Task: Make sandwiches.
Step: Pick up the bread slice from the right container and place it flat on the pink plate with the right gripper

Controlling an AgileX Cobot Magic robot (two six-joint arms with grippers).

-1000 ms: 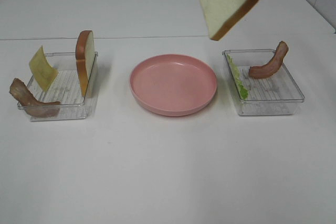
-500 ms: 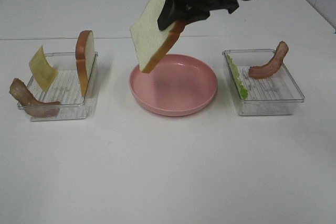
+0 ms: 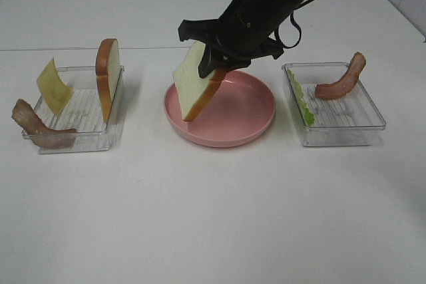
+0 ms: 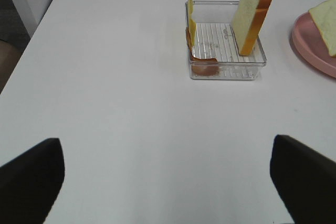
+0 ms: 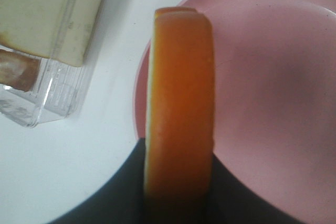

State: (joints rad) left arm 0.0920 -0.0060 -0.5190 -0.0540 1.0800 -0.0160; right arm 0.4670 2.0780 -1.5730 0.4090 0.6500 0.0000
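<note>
White takes up nearly everything: a plain white table [image 3: 213, 217] with a thin seam running across the upper part of the high view, a sliver of grey tiling in the upper right corner and a dark patch in the upper left. At frame centre sits the pink plate [image 3: 256, 123]. The clear left tray [image 3: 74, 143] lies at middle left and the clear right tray [image 3: 346, 139] at middle right.

The right gripper [image 3: 214, 64] reaches down from the top of the frame, clamped on the held bread slice [image 3: 193, 91] near its crust. The slice hangs tilted over the left part of the plate; whether its lowest corner touches cannot be told. The left gripper [image 4: 168, 182] shows only in its wrist view, its dark fingers [image 4: 31, 182] spread wide over bare table with nothing between them.

In the left tray the second bread slice [image 3: 108, 74] stands on edge by the right wall, the cheese square [image 3: 53, 86] leans at the left, and the left bacon strip [image 3: 36, 128] drapes over the lower left corner. In the right tray the lettuce leaf [image 3: 303, 101] lines the left wall and the right bacon strip [image 3: 343, 79] rests on the far rim.

A second ago the held slice was high at the upper right of the frame. Half a second ago it hung above the plate's upper left rim, and it now sits lower. The tray contents have not shifted.
</note>
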